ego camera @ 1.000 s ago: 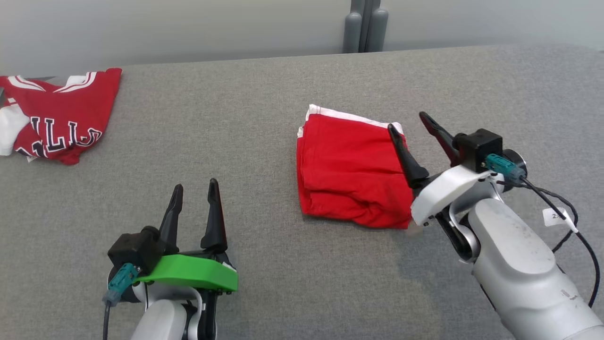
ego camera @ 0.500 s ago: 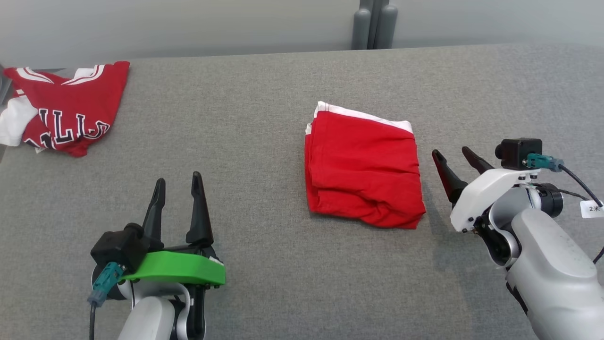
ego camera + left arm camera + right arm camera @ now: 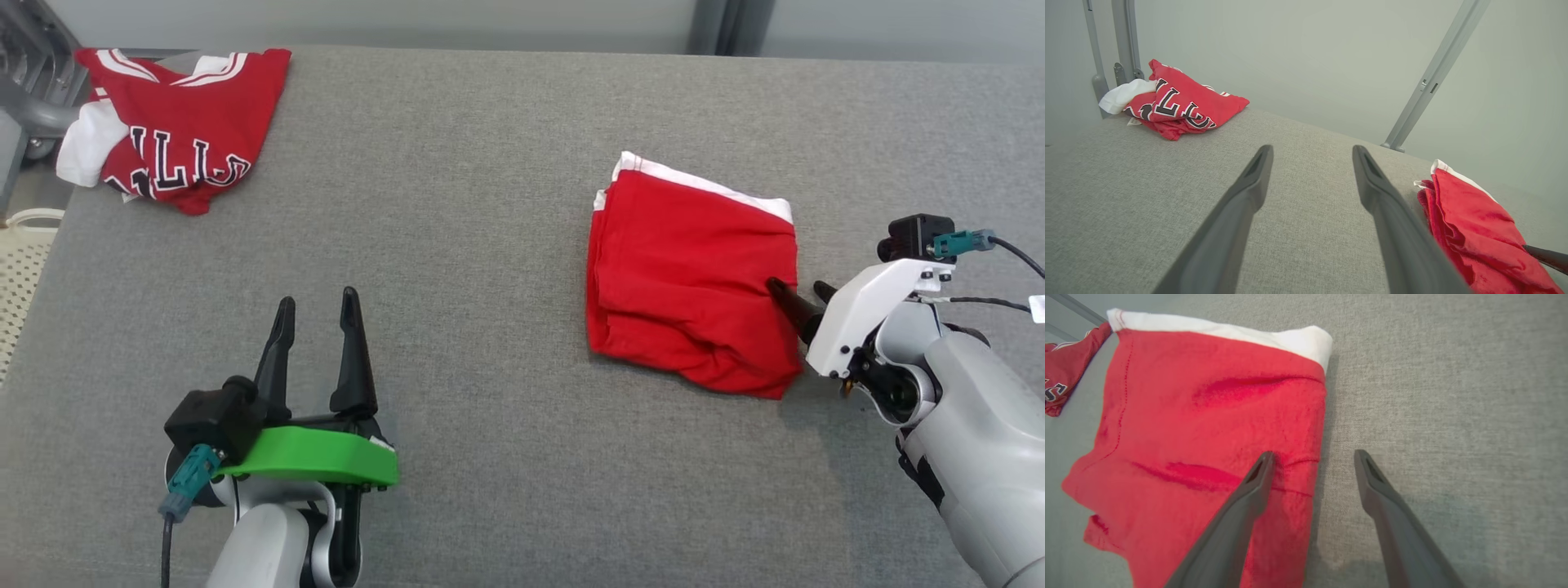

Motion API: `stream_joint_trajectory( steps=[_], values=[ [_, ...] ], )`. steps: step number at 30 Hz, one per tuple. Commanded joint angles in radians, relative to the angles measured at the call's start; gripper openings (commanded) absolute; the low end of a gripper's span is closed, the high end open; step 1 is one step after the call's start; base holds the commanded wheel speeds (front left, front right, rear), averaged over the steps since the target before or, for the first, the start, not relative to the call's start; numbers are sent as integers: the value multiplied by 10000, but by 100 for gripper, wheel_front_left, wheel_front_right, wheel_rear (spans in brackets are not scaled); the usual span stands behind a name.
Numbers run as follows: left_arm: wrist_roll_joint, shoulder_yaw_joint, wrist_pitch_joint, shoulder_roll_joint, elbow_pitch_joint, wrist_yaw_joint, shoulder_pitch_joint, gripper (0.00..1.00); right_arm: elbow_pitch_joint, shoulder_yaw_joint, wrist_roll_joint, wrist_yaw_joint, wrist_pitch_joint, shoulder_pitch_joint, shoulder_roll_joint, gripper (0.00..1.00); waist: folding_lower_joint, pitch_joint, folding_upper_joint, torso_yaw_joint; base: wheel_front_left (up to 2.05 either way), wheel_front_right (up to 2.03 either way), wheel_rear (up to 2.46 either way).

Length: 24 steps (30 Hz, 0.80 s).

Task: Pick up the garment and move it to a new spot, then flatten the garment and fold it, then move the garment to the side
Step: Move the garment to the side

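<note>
Grey surface (image 3: 490, 204), red garment (image 3: 686, 286) right of centre, folded into rectangle; folding seemingly done. Right pincer (image 3: 796, 286) wide, astride garment's right edge, gripping nothing. Left pincer (image 3: 317, 297) wide, well apart. Remaining: move aside.

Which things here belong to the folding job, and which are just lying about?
Job: folded red garment; right gripper, open across its edge; left gripper, open.
Lying about: crumpled red lettered jersey, at the table's far left corner.

Red garment (image 3: 690, 282), folded, white-edged, flat on grey surface, right of centre
</note>
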Motion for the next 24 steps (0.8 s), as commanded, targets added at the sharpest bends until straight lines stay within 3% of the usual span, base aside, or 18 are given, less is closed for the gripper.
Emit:
stream_joint_trajectory(
  steps=[1, 8, 9, 10, 12, 13, 14, 20, 24],
  values=[
    [66, 18, -26, -7, 11, -11, -122, 100, 91, 49, 174, 0, 111, -99, -52, 100, 0, 131, 0, 239, 0, 0, 0],
    [222, 69, -28, -52, 40, -60, -75, 100, 431, 421, 593, 0, 309, -237, -81, 98, 0, 107, 0, 369, 0, 0, 0],
    [233, 79, -28, -54, 36, -63, -67, 100, 461, 486, 633, 0, 284, -271, -85, 64, 0, 105, 0, 364, 0, 0, 0],
    [278, 84, -26, -48, 39, -68, -64, 100, 477, 556, 668, 0, 252, -297, -83, 45, 0, 101, 0, 352, 0, 0, 0],
    [331, 76, -28, -29, 49, -78, -64, 100, 507, 688, 700, 0, 180, -349, -82, 27, 0, 99, 0, 314, 0, 0, 0],
    [331, 76, -28, -29, 49, -78, -64, 100, 507, 688, 700, 0, 180, -349, -82, 27, 0, 99, 0, 314, 0, 0, 0],
    [401, 82, -26, -3, 64, -81, -68, 100, 500, 815, 753, 0, 82, -419, -98, 0, 0, 96, 0, 246, 0, 0, 0],
    [449, 62, -26, 56, 85, -86, -38, 100, 475, 1162, 793, 0, -218, -656, -206, 0, 0, 85, 0, -67, 0, 0, 0],
    [538, -37, -22, 145, 79, -95, -44, 100, 395, 1640, 630, 0, -386, -925, -472, 0, 0, 120, 0, -675, 0, 0, 0]
  ],
)
